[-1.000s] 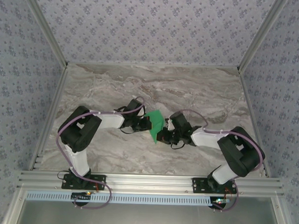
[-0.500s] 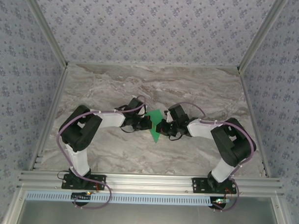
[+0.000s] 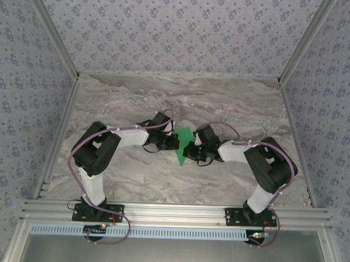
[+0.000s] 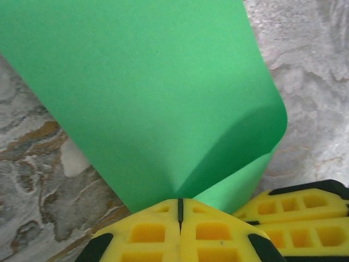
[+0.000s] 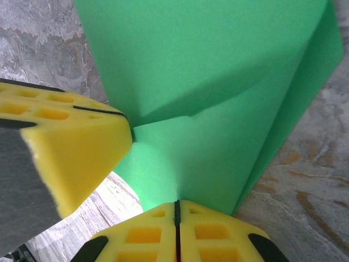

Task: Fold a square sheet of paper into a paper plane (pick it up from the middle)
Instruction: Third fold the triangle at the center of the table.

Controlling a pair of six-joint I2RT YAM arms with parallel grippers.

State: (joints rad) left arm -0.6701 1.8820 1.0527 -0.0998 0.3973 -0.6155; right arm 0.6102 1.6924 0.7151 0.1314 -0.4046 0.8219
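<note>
green paper sheet (image 3: 184,144) sits over the middle of the marble-patterned tabletop (image 3: 130,98), caught between the two arms that reach in towards each other from either side. from above it reads as a narrow creased shape, wider at the far end and tapering to a point on the near side. whether that point touches the stone or hangs just above it i cannot tell.

the left gripper (image 3: 173,142) meets the sheet's left edge. in the left wrist view its yellow fingers are pressed together with only a thin dark seam between them (image 4: 180,203), and the paper (image 4: 147,93) rises straight out of that seam, so the jaws are closed on the sheet. the paper bows into a soft curl at its right side there, and the other arm's yellow fingers (image 4: 297,210) lie just beside it at the lower right.

the right gripper (image 3: 189,151) holds the opposite edge. in the right wrist view its fingers are likewise clamped flat together (image 5: 176,206) on the paper (image 5: 218,82), which shows a sharp crease running up towards the right and a second layer behind. the left gripper's finger (image 5: 76,153) presses against the sheet at the left.
</note>
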